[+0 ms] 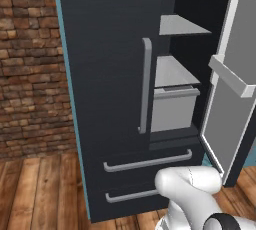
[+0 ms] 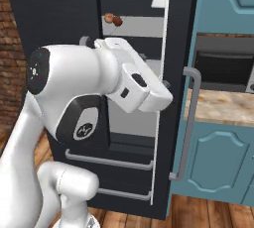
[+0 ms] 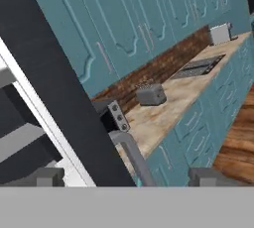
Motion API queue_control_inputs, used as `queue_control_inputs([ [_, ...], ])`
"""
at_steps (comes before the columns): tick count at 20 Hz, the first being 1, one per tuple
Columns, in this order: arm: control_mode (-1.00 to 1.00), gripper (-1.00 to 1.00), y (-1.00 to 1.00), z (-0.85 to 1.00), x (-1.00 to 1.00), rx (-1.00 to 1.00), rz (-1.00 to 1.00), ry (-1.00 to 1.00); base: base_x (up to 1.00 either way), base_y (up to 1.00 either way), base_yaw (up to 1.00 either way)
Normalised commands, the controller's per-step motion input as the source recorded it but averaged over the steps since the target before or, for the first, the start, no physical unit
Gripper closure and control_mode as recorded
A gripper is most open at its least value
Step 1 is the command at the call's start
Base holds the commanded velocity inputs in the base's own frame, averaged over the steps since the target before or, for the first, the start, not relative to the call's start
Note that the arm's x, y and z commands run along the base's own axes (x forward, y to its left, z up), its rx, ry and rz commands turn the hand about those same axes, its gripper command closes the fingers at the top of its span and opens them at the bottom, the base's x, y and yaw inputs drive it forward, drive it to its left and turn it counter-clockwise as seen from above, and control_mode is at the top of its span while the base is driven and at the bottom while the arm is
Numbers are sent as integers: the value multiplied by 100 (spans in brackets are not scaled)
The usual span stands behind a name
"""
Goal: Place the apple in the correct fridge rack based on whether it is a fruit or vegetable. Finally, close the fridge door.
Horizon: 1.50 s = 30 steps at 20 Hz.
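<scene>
Arm's elbow and wrist are crowding the front of the right base view, hand reaching toward the fridge door's edge. The claw [image 3: 126, 177] is standing wide open w/ nothing between the fingers; in the hand view the two dark tips are straddling the door's [image 2: 181, 48] dark edge, door handle [image 3: 130, 153] sitting just above and between them.

Behind the arm, the apple [image 2: 117, 21] is already lying on the upper fridge rack [image 2: 141, 26], touching or just beside a paler peach-pink ball [image 2: 108, 18]; hard to tell which from here, they're small. Below that rack, in the left base view, a drawer bin [image 1: 173, 108] is sitting under a lower shelf.

Further off: counter w/ a toaster [image 3: 150, 94] and teal cabinets [image 3: 124, 28].

So placing looks done; step in hand is probably closing the door. To do it well: keep the claw open, get the fingers or palm flat on the door's outer face near the handle side, push along the swing arc w/o snagging the handle, and keep the elbow out of the opening.
</scene>
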Motion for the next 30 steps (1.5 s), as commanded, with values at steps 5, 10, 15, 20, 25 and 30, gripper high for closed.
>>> queue_control_inputs([
  [5, -100, -100, -100, -32, -24, 39, -2, -24, 0, 0, 0],
  [10, -100, -100, -89, -33, 44, 44, 17, -15, 0, 0, 0],
  [15, -100, -100, -43, -36, 75, 41, 28, -10, 0, 0, 0],
  [20, -100, -100, -3, -35, 64, 29, 27, -5, 0, 0, 0],
  [25, -100, -100, -10, -20, 55, 1, 13, 2, 0, 0, 0],
  [30, -100, -100, 0, -26, 66, 3, 12, 0, 0, 0, 0],
])
